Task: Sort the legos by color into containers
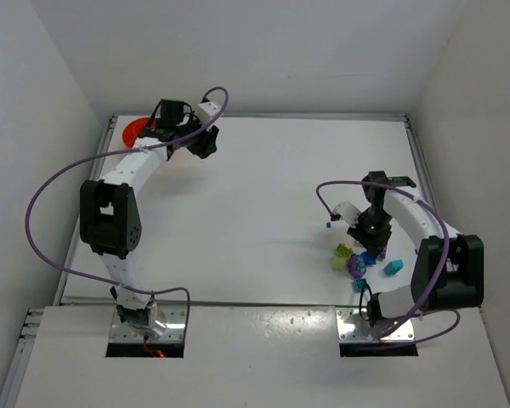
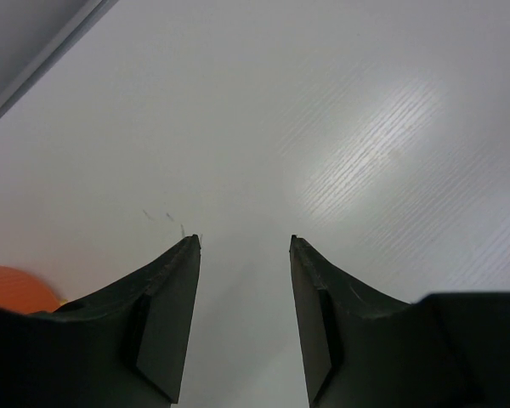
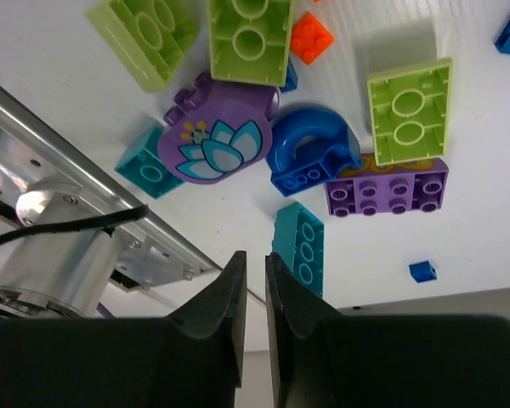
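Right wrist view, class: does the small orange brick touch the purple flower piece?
No, the orange brick lies beside a lime green brick, apart from the purple flower piece.

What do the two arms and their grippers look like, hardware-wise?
Both the left arm and right arm have white links with bulky black joint housings, and a purple cable loops outside each. Each stands on a bare metal base plate. The left gripper and right gripper have two matte black, wedge-shaped fingers. A small green light shows on the right wrist.
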Available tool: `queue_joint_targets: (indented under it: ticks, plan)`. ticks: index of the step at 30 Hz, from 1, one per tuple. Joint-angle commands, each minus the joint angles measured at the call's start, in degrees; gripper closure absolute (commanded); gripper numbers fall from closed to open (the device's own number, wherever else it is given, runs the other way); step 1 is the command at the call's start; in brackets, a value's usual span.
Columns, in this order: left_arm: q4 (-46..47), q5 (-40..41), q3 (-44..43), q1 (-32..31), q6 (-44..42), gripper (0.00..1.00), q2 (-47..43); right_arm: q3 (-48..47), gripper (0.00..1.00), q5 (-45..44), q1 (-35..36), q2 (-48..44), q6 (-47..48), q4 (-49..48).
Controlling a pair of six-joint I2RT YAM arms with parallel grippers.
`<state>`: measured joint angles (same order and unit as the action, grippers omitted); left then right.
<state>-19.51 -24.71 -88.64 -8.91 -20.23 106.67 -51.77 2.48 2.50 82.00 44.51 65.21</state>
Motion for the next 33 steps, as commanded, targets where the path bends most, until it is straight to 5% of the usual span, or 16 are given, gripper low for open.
queue_joint_targets:
  ticks: [1, 14, 20, 33]
  plan:
    - [3.77, -2.19, 0.4, 0.47, 0.98, 0.48, -1.56, -0.88, 0.86, -3.53, 1.01, -0.08, 4.6, 2.64]
    - [4.3, -2.19, 0.4, 1.61, 1.51, 0.48, -0.5, -0.26, 0.86, -7.75, 5.14, 14.14, 3.57, -0.34]
    - [4.3, -1.66, 0.4, 2.14, 1.51, 0.48, -1.03, 0.44, 0.75, -9.95, 6.9, 16.7, 2.16, -5.09]
    - [5.36, -2.8, 0.4, 3.19, 4.49, 0.48, 0.03, -7.99, 0.58, 6.03, 12.43, 20.92, -3.29, -6.15]
